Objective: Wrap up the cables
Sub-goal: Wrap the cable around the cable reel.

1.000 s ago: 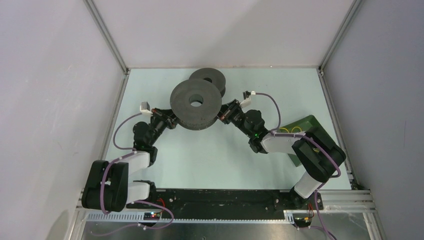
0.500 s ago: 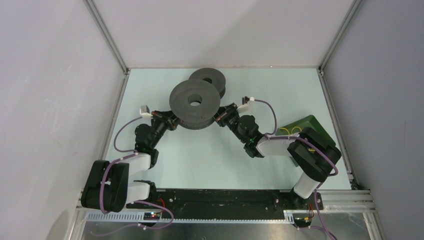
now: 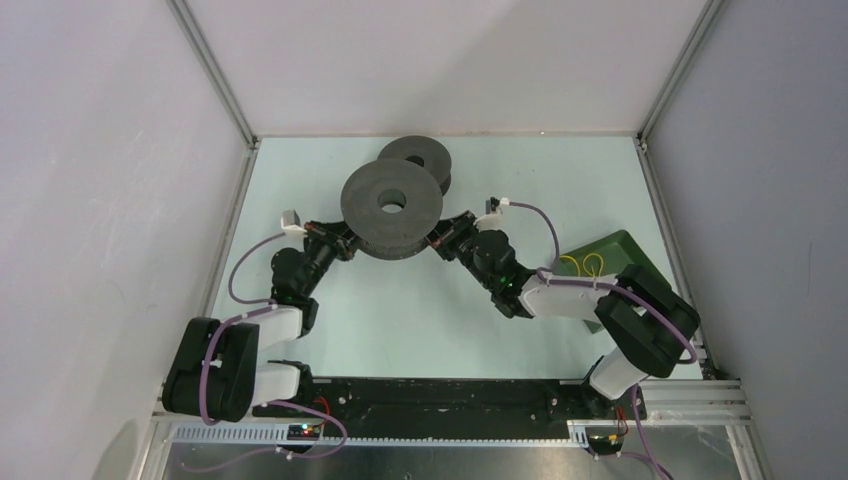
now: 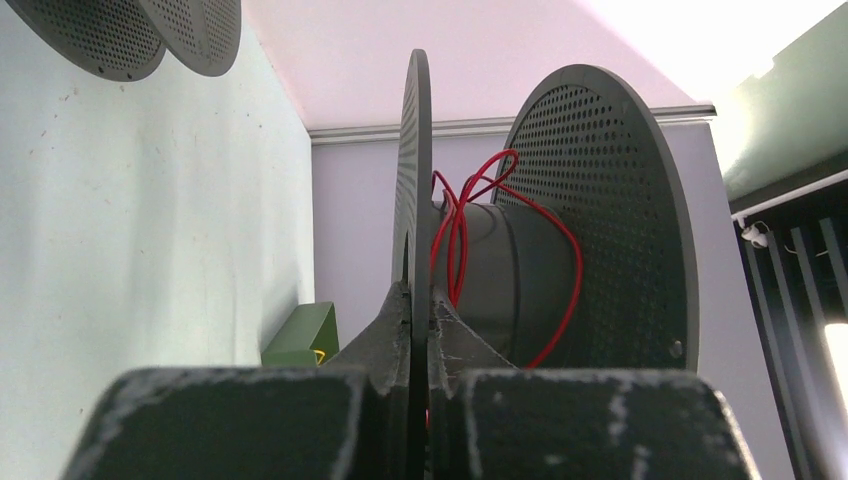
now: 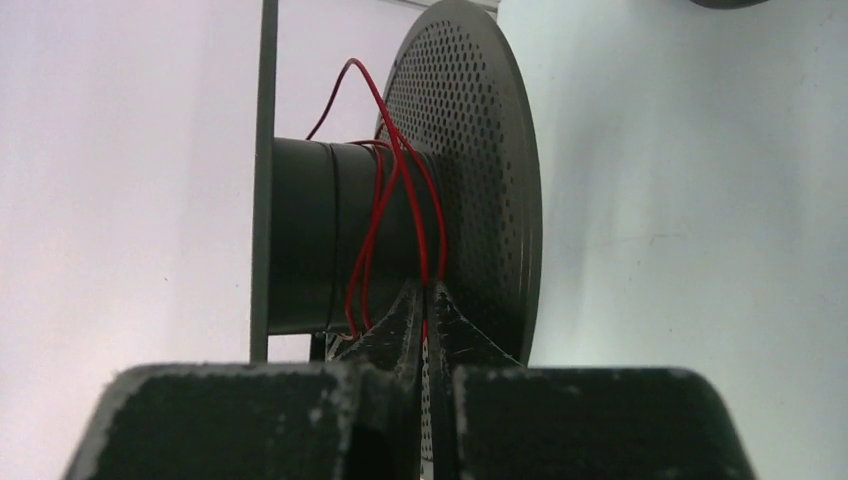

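Red cable (image 4: 455, 250) pinched by R gripper (image 5: 425, 300), L gripper (image 4: 420, 300) clamping spool (image 4: 510, 270)

Front spool (image 3: 392, 208) stood left of centre toward the table's (image 3: 420, 315) far edge, rear spool (image 3: 416, 158) just behind it; left gripper (image 3: 344, 239) clamped its flange, right gripper (image 3: 438, 240) pinched the red cable (image 4: 455, 240) slack between flanges, closing both flanks; green box (image 3: 612, 250) occupied the right edge; centre and far-right corner lay open.
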